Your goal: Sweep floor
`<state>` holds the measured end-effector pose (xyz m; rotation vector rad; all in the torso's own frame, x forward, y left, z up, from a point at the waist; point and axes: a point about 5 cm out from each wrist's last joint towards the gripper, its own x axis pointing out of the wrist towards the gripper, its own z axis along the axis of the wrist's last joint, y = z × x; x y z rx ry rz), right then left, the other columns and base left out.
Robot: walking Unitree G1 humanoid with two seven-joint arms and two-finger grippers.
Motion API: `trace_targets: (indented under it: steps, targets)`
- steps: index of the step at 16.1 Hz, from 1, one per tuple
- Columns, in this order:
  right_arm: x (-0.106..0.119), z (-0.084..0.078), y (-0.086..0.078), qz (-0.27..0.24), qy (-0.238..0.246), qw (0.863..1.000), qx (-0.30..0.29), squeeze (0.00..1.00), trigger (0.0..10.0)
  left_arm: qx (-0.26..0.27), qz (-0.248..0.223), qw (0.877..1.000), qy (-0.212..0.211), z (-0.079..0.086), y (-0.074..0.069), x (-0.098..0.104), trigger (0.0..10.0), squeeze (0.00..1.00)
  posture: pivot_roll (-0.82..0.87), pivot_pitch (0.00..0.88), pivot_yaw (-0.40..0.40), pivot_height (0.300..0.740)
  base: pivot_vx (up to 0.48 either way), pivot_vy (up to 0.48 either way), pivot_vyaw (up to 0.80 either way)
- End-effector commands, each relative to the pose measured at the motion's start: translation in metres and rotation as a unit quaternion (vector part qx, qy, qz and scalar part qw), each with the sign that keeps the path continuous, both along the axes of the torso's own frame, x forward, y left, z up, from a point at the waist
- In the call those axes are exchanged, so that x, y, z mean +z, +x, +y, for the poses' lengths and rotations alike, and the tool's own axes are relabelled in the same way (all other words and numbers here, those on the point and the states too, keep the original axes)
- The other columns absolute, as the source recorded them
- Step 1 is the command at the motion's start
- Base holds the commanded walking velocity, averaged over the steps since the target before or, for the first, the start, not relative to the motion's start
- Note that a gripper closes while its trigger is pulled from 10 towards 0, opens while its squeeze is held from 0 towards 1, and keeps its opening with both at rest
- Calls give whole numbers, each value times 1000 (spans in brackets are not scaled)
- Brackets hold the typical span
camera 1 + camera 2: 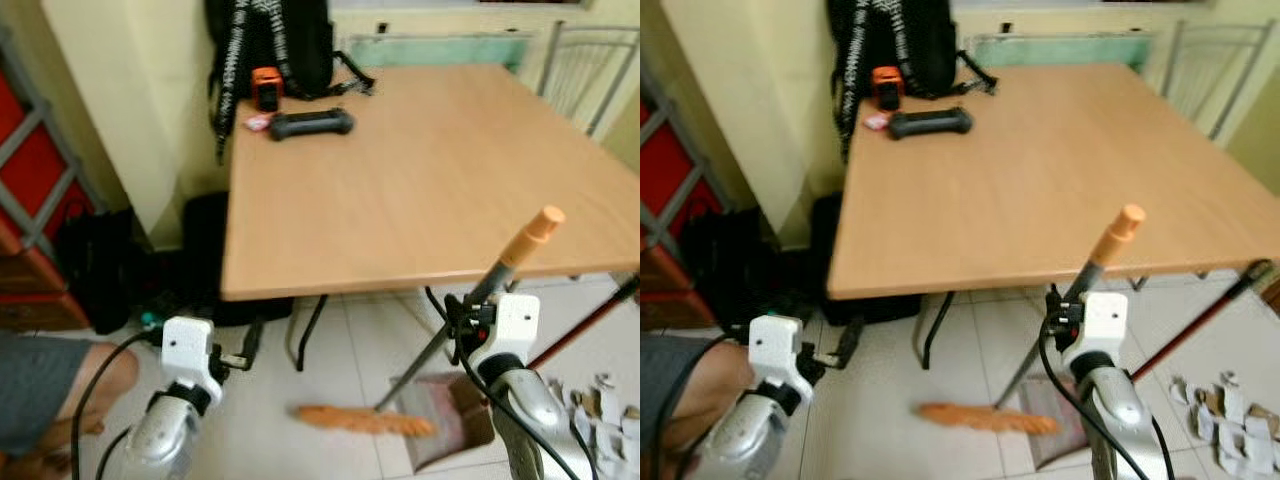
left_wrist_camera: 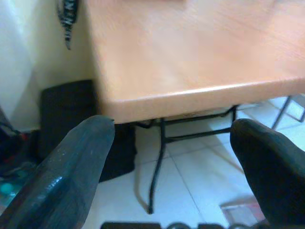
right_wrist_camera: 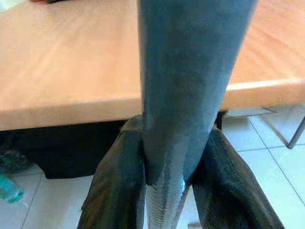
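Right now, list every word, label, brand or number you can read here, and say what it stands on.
No text can be read here.
Backpack strap: a white pattern that may be lettering, too blurred to read.
Orange device on the table: no legible marking.
Black case: no legible marking.
Broom handle: plain.

A big wooden table (image 1: 430,170) holds a black backpack (image 1: 275,40), a small orange thing (image 1: 265,88) and a long black thing (image 1: 310,123) at its far left corner; on the white tiled floor (image 1: 260,420), near, an orange broom head (image 1: 365,420) lies by a cardboard box (image 1: 455,420); torn paper bits (image 1: 600,415) lie at the right
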<state>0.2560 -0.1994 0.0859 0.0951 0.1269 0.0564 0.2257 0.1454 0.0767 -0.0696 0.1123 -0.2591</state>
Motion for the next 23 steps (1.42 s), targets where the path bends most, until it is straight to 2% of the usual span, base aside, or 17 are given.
trace_targets:
  steps: [1,4,10,14,17,23]
  targets:
    - [13,-2,3,-31,0,1000,0,0,0,-5,5,1000,1,-3,-2,-2,10000,0,67,75,-18,740,0,-289,0]
    - [17,0,4,-35,7,999,3,0,0,-6,5,1000,0,-3,-2,-3,10000,0,63,75,-21,740,0,-295,0]
    - [18,1,5,-30,27,999,5,0,0,2,12,1000,-10,-5,-3,-5,10000,0,62,77,-26,740,0,0,0]
    - [17,-4,5,-20,51,999,-4,0,0,19,24,999,-18,-5,-3,-7,10000,0,57,79,-28,740,0,0,0]
    - [18,-1,6,-22,59,998,8,0,0,21,24,999,-16,-5,-3,-8,10000,0,56,79,-28,740,0,0,0]
    - [19,3,7,-17,66,997,24,0,0,21,27,999,-13,-6,-3,-8,10000,0,55,81,-32,740,-303,0,0]
